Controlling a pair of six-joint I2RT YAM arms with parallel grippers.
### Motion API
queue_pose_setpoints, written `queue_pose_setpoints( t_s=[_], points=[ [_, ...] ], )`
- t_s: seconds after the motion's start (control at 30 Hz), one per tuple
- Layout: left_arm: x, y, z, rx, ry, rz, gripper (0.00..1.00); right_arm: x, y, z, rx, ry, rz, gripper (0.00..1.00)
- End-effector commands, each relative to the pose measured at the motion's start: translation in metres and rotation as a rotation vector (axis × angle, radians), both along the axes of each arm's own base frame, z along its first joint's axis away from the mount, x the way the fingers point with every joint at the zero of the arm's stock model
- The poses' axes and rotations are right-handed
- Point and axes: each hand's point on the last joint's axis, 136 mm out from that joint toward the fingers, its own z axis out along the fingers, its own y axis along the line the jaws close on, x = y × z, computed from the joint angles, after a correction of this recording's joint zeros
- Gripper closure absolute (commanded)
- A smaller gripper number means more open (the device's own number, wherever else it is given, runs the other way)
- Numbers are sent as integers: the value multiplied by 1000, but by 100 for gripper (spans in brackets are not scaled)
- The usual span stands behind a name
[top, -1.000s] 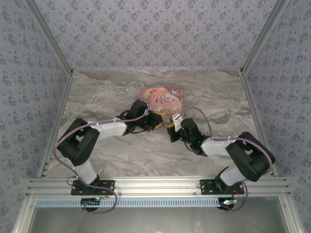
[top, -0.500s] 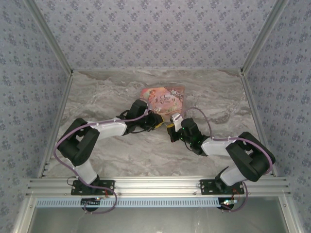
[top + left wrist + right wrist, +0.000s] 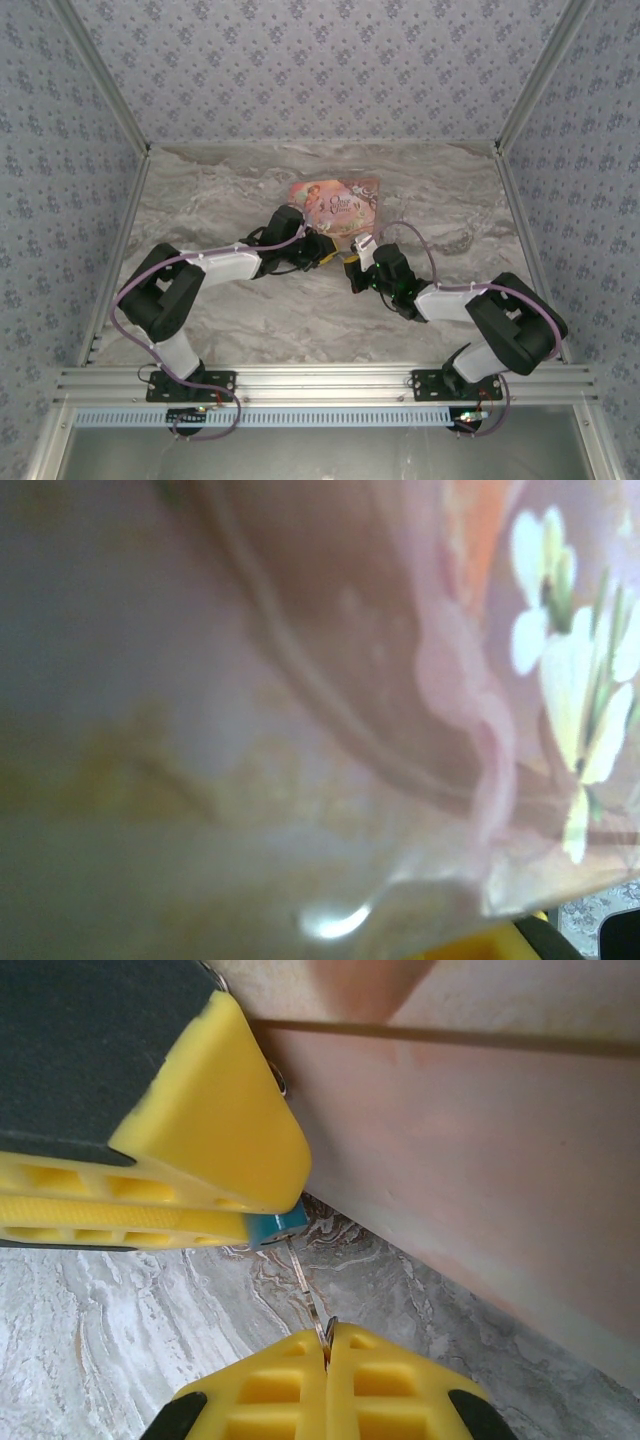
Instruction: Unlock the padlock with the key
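In the right wrist view the blue padlock (image 3: 277, 1226) is pinched between the yellow fingers (image 3: 215, 1120) of my left gripper (image 3: 268, 1212), with just its lower corner poking out. The thin grey key (image 3: 308, 1285) runs from that corner down to my right gripper (image 3: 327, 1338), which is shut on the key's head. The key's tip meets the padlock's bottom face; how deep it sits is hidden. From above, the left gripper (image 3: 335, 252) and the right gripper (image 3: 352, 268) meet tip to tip just in front of the pink box (image 3: 340, 205).
The pink illustrated box (image 3: 480, 1160) lies right beside the padlock, and its blurred lid (image 3: 300, 680) sits very close to the left wrist camera. Grey marble table (image 3: 220, 200) stretches to both sides. Patterned walls and metal rails (image 3: 320, 380) enclose the space.
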Motion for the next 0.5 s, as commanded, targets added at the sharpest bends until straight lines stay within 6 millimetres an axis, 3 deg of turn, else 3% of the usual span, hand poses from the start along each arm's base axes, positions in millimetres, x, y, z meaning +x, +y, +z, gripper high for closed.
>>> queue_pose_setpoints(
  t_s=[0.0,0.23,0.47],
  points=[
    [1,-16,26,-74,-34,-31,91,0,0,8,22,-22,0,100],
    [2,-16,27,-76,-38,-29,91,-5,-6,-4,-2,-2,-10,100],
    [1,-15,26,-75,-36,-30,91,-4,-2,4,21,-18,-1,100]
  ],
)
